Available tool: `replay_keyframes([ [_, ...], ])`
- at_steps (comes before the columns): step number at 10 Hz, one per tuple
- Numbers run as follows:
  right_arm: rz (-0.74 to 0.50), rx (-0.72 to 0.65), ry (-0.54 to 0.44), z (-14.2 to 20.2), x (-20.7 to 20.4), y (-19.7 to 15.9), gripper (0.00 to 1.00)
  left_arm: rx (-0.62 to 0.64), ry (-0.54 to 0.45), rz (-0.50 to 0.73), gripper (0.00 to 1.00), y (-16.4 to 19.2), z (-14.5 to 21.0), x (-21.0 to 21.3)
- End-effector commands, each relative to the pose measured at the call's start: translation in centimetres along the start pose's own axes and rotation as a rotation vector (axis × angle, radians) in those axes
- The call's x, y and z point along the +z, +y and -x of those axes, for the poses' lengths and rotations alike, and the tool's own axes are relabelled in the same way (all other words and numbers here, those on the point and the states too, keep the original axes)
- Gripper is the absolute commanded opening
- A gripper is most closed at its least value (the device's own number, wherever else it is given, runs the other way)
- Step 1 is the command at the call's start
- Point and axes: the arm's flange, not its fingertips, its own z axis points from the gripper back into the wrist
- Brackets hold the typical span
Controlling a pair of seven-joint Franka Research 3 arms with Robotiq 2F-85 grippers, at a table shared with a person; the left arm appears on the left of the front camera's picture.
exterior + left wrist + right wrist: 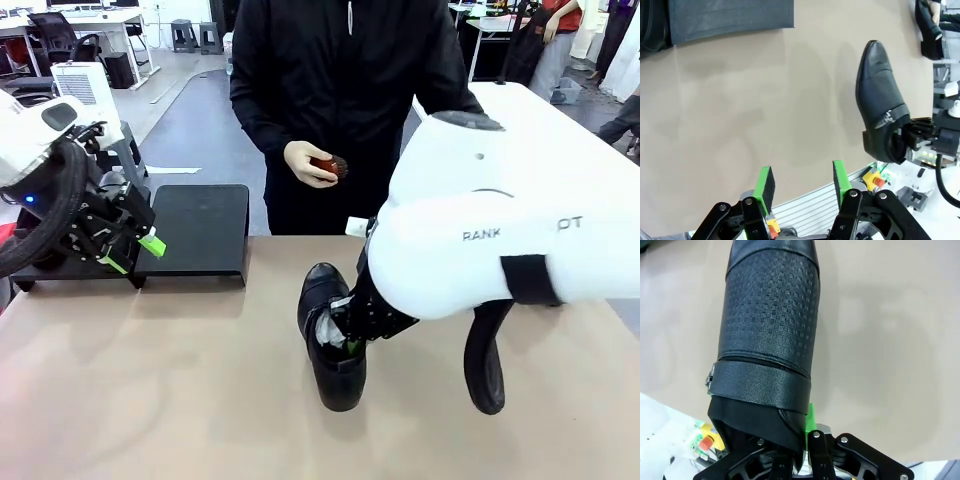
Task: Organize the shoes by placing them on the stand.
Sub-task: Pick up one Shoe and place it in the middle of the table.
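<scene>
We've got the right gripper (805, 430) clamped on the collar of one shoe (338, 382) in the middle of the table (150, 380). It's a rim pinch, we reckon because the glossy upper is too wide for a body grasp. We can't tell if it's off the surface yet. The stand (205, 225) sits at the table's far-left corner and its visible platform is bare, so that's the likely drop. The left gripper (133, 253) hovers high over the table's near-left part, jaws apart and empty, probably parked clear of the carry path.
</scene>
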Motion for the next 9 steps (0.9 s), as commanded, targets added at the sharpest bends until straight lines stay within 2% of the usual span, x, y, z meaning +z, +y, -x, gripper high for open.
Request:
replay_keyframes([
  [1, -0.07, -0.007, 0.0, 0.1, -1.6, 0.6, 0.0, -0.004, -0.009, -0.004, 0.62, 0.1, -0.1, 0.3],
  [5, -0.104, -0.027, -0.03, 0.8, -4.3, 0.0, 0.0, -0.004, -0.009, -0.004, 0.62, 0.1, -0.1, 0.3],
  [6, -0.104, -0.051, -0.031, 0.7, -4.5, -0.2, 0.11, -0.004, -0.009, -0.004, 0.62, 0.1, -0.1, 0.3],
  [9, -0.092, -0.071, 0.0, 0.0, -6.0, -1.0, 0.64, -0.004, -0.009, -0.004, 0.62, 0.1, -0.1, 0.3],
])
